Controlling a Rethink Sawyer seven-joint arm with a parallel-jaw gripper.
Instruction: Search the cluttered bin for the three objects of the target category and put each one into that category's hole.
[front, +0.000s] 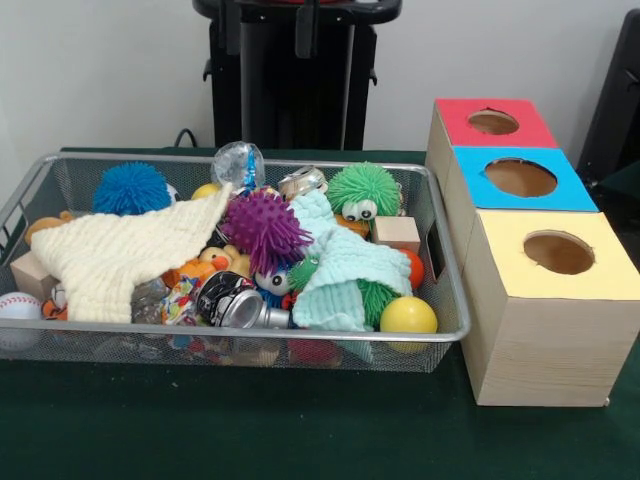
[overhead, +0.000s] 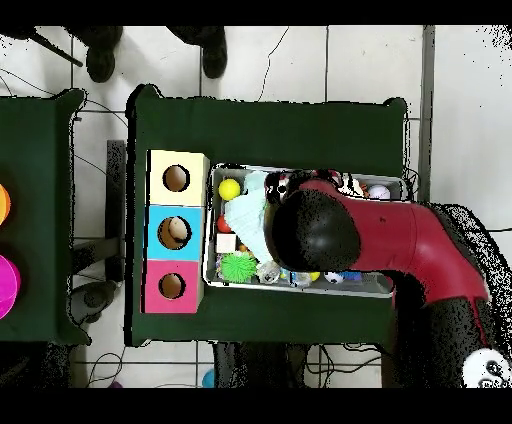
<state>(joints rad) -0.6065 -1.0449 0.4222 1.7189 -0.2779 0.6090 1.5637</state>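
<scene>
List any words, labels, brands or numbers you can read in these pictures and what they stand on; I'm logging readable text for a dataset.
No text can be read in either view.
The printed wrapper in the bin shows coloured print, too small and blurred to read.
The crushed can shows dark markings, unreadable.
The three wooden boxes have plain coloured tops, no lettering.

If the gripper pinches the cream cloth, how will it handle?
The cream cloth looks knitted and drapes over toys, so it is probably floppy and light. It lies against the purple spiky ball, so lifting it may drag or nudge that ball.
</scene>
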